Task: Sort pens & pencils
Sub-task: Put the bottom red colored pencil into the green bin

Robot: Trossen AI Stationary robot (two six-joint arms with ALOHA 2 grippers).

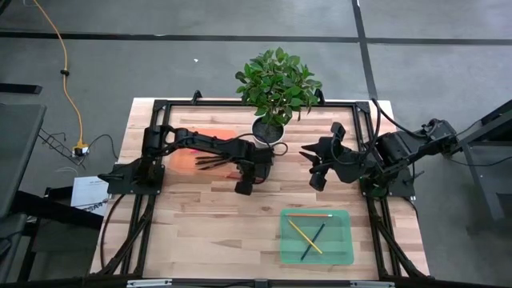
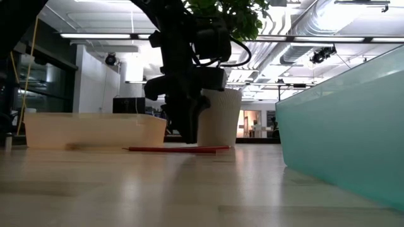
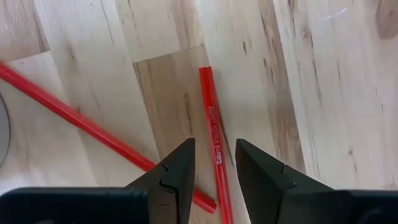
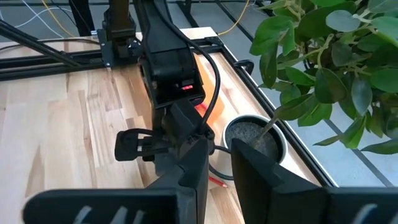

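High view: green tray [image 1: 342, 251] with three pencils [image 1: 305, 235].

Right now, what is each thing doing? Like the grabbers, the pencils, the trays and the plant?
Left gripper: open, low over the table, straddling a red pencil.
Right gripper: open, empty, raised by the plant.
Red pencils: two, lying flat on the wood, not gripped.
Green tray: holds three pencils, crossed.
Orange tray: holds dark sticks, partly hidden by the left arm.
Plant: upright in its pot.

Open-plan office; ceiling ducts [image 2: 353, 25], strip lights [image 2: 101, 35]
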